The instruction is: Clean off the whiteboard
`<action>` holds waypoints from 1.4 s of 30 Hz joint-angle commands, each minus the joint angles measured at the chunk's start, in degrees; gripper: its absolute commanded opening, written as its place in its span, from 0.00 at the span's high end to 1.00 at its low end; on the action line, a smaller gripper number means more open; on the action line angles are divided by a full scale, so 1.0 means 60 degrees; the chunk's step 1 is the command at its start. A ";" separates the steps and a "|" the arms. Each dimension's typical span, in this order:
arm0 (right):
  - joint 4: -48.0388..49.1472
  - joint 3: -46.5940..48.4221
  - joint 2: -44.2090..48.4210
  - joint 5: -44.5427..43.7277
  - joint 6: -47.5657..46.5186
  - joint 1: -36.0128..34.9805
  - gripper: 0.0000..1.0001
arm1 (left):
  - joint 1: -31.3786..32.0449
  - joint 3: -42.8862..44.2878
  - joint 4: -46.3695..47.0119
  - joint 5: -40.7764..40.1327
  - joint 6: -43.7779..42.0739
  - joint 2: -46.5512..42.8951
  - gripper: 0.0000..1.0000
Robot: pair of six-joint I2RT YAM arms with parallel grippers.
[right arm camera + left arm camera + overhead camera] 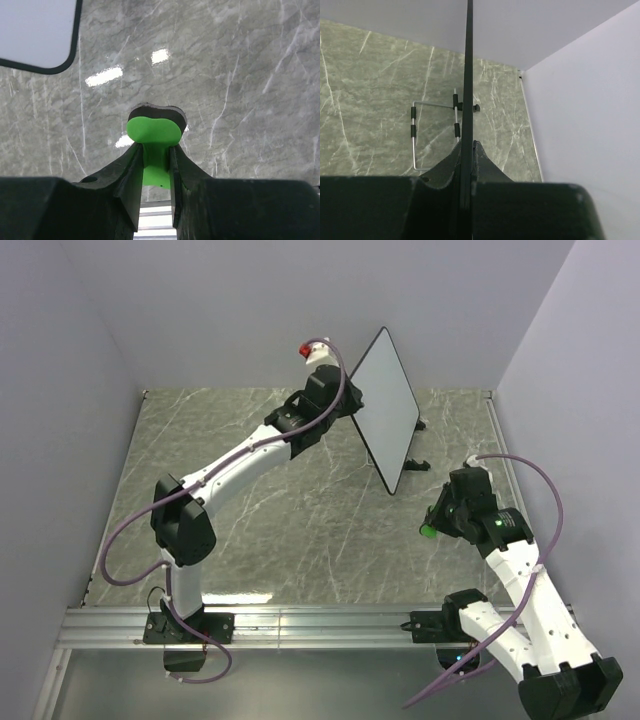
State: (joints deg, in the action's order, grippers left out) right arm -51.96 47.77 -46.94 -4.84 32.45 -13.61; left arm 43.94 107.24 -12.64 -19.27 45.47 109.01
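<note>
Marbled grey-green table (300, 540), enclosed by pale walls (230, 310), forms the work area.

**Task item.** The whiteboard (390, 405) is held tilted in the air at about 1 o'clock of the table in the top view. Its white face is turned toward 4 o'clock. A wire stand (415, 135) is visible behind it in the left wrist view.

**Progress.** No marks can be made out on the visible face, nor on the corner seen in the right wrist view. Wiping is therefore judged complete or nearly so, though faint traces cannot be ruled out. The eraser (152, 132) is well apart from the board.

**Left arm.** It is extended toward 1 o'clock, elbow raised. The left gripper (466, 150) is clamped on the board's thin black rim and holds it up.

**Right arm.** It is folded at 4 o'clock, wrist pointing toward the table centre. The right gripper (156, 155) is closed tightly on the green eraser's stem, pad facing down over bare table.
</note>
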 commanded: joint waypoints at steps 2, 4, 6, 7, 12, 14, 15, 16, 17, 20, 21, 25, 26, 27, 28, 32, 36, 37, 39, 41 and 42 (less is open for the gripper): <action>0.0209 0.0125 0.0103 -0.0028 -0.0134 -0.0208 1.00 | 0.0410 0.0013 0.2049 -0.0566 0.0273 -0.0957 1.00; 0.0194 0.0110 0.0089 -0.0013 -0.0134 -0.0281 1.00 | 0.0542 -0.0090 0.2020 -0.0641 0.0243 -0.0957 1.00; 0.0209 0.0110 0.0103 -0.0028 -0.0134 -0.0368 1.00 | 0.0659 -0.0382 0.2034 -0.0758 0.0258 -0.1073 1.00; 0.0209 0.0124 0.0089 -0.0028 -0.0134 -0.0369 1.00 | 0.0703 -0.0499 0.2034 -0.0802 0.0273 -0.1074 1.00; 0.0194 0.0139 0.0162 -0.0014 -0.0149 -0.0530 1.00 | 0.1287 -0.1626 0.2048 -0.1387 0.0142 -0.1425 1.00; 0.0194 0.0154 0.0191 0.0001 -0.0149 -0.0574 1.00 | 0.1464 -0.2327 0.2034 -0.1462 0.0213 -0.1586 1.00; 0.0209 0.0139 0.0191 0.0016 -0.0149 -0.0589 1.00 | 0.1596 -0.2535 0.2034 -0.1447 0.0258 -0.1630 1.00; 0.0209 0.0139 0.0206 0.0016 -0.0149 -0.0618 1.00 | 0.1655 -0.2740 0.2034 -0.1476 0.0316 -0.1688 1.00; 0.0209 0.0139 0.0220 0.0030 -0.0149 -0.0618 1.00 | 0.1714 -0.3090 0.2034 -0.1476 0.0447 -0.1689 1.00; 0.0238 0.0125 0.0264 0.0045 -0.0134 -0.0677 1.00 | 0.1875 -0.3589 0.2034 -0.1389 0.0653 -0.1675 0.99; 0.0252 0.0125 0.0279 0.0060 -0.0120 -0.0677 1.00 | 0.1904 -0.3664 0.2034 -0.1330 0.0741 -0.1645 0.97; 0.0326 0.0095 0.0352 0.0104 -0.0091 -0.0706 1.00 | 0.1963 -0.3752 0.1786 -0.1154 0.1077 -0.1411 0.92; 0.0340 0.0066 0.0352 0.0104 -0.0076 -0.0720 1.00 | 0.1949 -0.3781 0.1713 -0.1096 0.1310 -0.1425 0.92; 0.0370 0.0066 0.0396 0.0133 -0.0061 -0.0721 1.00 | 0.1949 -0.3811 0.1755 -0.1008 0.1342 -0.1454 0.92; 0.0384 0.0066 0.0411 0.0133 -0.0061 -0.0706 1.00 | 0.1949 -0.3855 0.1930 -0.0935 0.1371 -0.1542 0.95; 0.0428 0.0037 0.0499 0.0104 -0.0032 -0.0706 1.00 | 0.1759 -0.3069 0.1744 -0.0220 0.1531 -0.1529 1.00; 0.0501 0.0008 0.0572 0.0133 0.0041 -0.0721 1.00 | 0.1378 -0.2113 0.1273 0.0339 0.1810 -0.1207 1.00; 0.0502 0.0007 0.0572 0.0119 0.0070 -0.0721 1.00 | 0.1348 -0.1865 0.1229 0.0369 0.1811 -0.1162 1.00; 0.0502 0.0007 0.0601 0.0089 0.0071 -0.0706 1.00 | 0.1319 -0.1746 0.1082 0.0544 0.1855 -0.1045 1.00; 0.0487 0.0066 0.0601 0.0045 0.0085 -0.0706 1.00 | 0.1304 -0.1629 0.0908 0.0560 0.1942 -0.0899 1.00; 0.0472 0.0066 0.0587 0.0031 0.0085 -0.0706 1.00 | 0.1304 -0.1643 0.0892 0.0618 0.2001 -0.0869 1.00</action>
State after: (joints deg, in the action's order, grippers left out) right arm -50.96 47.66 -44.21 -3.84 32.56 -17.50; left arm 50.65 93.71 -9.13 -24.62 54.19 103.70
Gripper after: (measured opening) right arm 0.290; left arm 0.085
